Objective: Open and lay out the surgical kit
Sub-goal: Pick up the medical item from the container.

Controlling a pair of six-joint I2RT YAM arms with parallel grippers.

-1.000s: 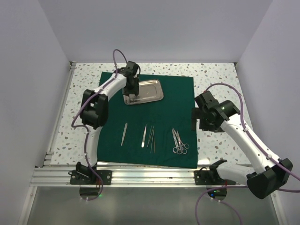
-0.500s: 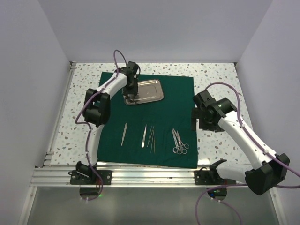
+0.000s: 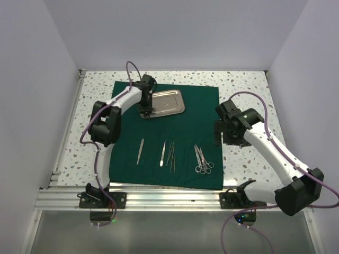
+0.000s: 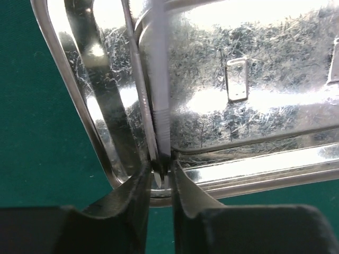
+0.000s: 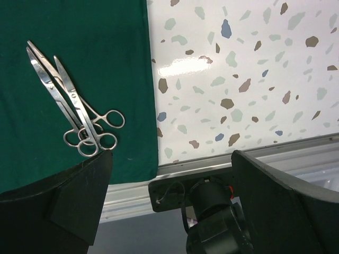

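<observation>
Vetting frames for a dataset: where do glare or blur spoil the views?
Left wrist: steel tray glares and mirrors heavily; the thin instrument in the left gripper is blurred. Right wrist: ring-handled scissors sharp, one bright reflection on the speckled tabletop. Top external: even, soft light.

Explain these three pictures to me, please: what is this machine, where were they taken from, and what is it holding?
These are two robot arms bolted to a table's near edge. The overhead picture looks down on both: the left arm and the right arm. The other two come from small cameras on each wrist, looking past the jaws. A dark green drape lies spread on the speckled table. On it sit a shiny steel tray and a row of silver instruments, including ring-handled scissors. In the left wrist picture, the jaws pinch a thin silver instrument at the tray's corner. The right arm's jaws are open and empty, above the drape's edge beside the scissors.
</observation>
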